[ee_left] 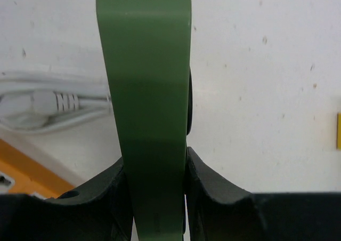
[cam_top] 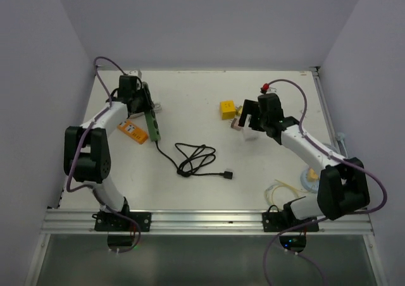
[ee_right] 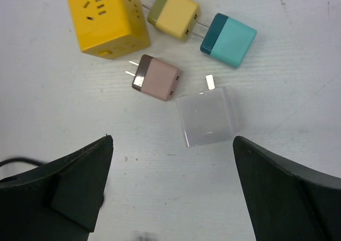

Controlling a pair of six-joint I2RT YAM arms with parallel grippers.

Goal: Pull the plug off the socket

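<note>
Left arm carrying the socket strip; right arm free over loose adapters.

The left gripper (ee_left: pixel 155 163) is clamped across the long green plastic power strip (ee_left: pixel 146 91), probably to move it elsewhere. The strip is held above the table's (cam_top: pixel 209 96) far left. A thin black cable (cam_top: pixel 193 156) leaves the strip's near end, and its free black plug (cam_top: pixel 228 174) lies mid-table. Whether any plug sits in the strip cannot be told. The right gripper (ee_right: pixel 173 139) hangs spread wide over a clear square adapter (ee_right: pixel 206 115), near a yellow cube socket (ee_right: pixel 106 19).
</note>
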